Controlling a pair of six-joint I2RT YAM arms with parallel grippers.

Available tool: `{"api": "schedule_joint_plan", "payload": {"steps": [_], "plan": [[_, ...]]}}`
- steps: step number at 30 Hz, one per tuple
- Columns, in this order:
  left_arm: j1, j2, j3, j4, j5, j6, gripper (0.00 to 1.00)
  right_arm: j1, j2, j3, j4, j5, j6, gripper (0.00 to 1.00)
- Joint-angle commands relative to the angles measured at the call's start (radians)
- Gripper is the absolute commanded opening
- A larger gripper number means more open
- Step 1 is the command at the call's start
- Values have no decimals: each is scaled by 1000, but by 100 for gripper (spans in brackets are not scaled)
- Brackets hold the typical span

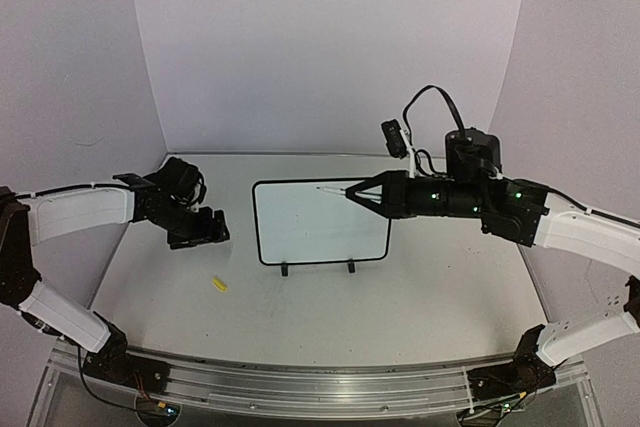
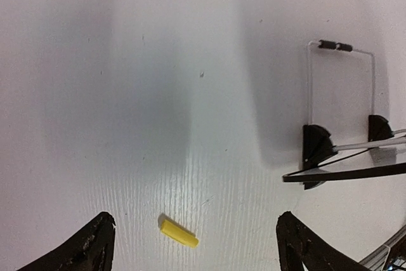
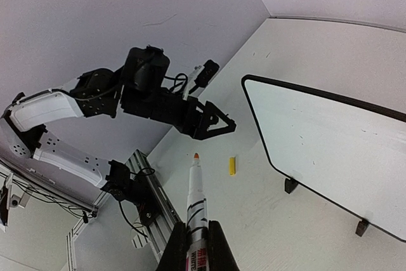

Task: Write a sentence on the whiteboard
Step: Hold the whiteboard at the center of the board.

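Observation:
The whiteboard [image 1: 320,232] stands propped up in the middle of the table, black-framed with two small feet at its bottom edge. No sentence shows on it, only a few faint specks. My right gripper [image 1: 356,191] is shut on a white marker [image 3: 196,198] with an orange tip, held in front of the board's upper part and pointing left. In the right wrist view the right gripper [image 3: 197,236] has the board [image 3: 330,144] to its right, and the tip is off its surface. My left gripper [image 1: 212,230] is open and empty left of the board. In the left wrist view it [image 2: 195,221] hovers over the table.
A small yellow cap [image 1: 219,284] lies on the table near the board's bottom-left corner, and shows in the left wrist view [image 2: 178,233] and the right wrist view [image 3: 232,165]. White walls enclose the table. A metal rail [image 1: 320,387] runs along the near edge.

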Motion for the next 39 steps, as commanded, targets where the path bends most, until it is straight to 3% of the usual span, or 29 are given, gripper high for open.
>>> {"api": "schedule_joint_plan", "payload": {"steps": [1, 6, 12, 17, 23, 39], "plan": [[12, -47, 200, -102, 0, 207, 87, 8, 22, 34, 10, -3, -47, 0], [12, -35, 318, -100, 214, 429, 86, 8, 74, 35, 51, -73, -76, 0], [13, -47, 308, 0, 539, 642, 85, -3, 165, 56, 101, -149, -117, 0], [12, -1, 323, 4, 553, 766, 80, -36, 224, 60, 162, -200, -128, 0], [12, 62, 333, 13, 522, 858, 61, -41, 276, 62, 197, -179, -173, 0], [12, 141, 389, 23, 501, 889, 46, -30, 369, 83, 243, -167, -228, 0]]}}
